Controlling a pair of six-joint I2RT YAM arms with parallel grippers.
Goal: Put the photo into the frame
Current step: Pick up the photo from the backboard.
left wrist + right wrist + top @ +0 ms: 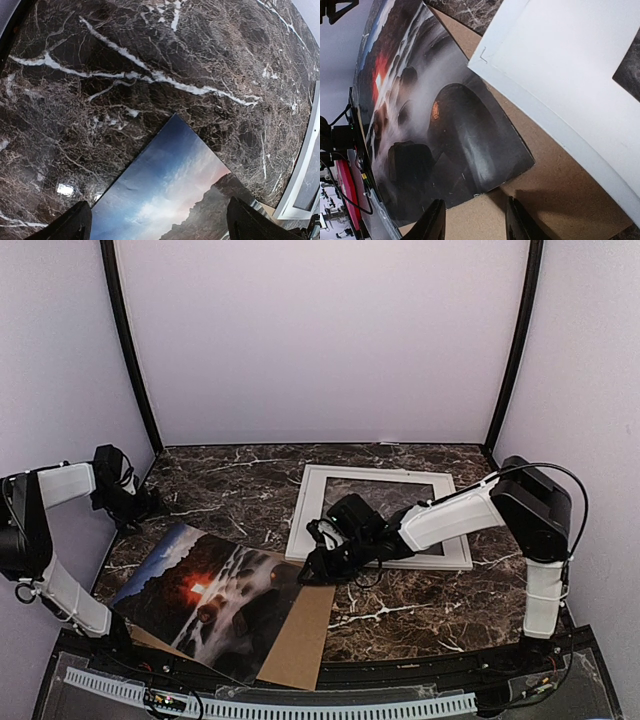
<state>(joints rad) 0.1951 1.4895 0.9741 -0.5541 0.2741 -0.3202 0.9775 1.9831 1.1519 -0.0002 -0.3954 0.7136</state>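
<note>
The photo [210, 595], a dark landscape with a red glow and misty water, lies flat at the front left on a brown cardboard sheet [305, 635]. The white frame [385, 515] lies flat behind it at centre right, marble showing through its middle. My left gripper [148, 508] hovers past the photo's far corner, wide open and empty; the left wrist view has the photo's blue-sky corner [170, 190] between its fingers [70, 225]. My right gripper [475, 225] is open and empty just above the cardboard [545, 190], beside the photo's dark right corner [470, 150] and the frame's corner [560, 65].
The dark marble table [240, 480] is walled in by pale panels on three sides. A black cable tray with a white slotted strip [260, 705] runs along the near edge. The right arm [450, 515] stretches across the frame's near rail.
</note>
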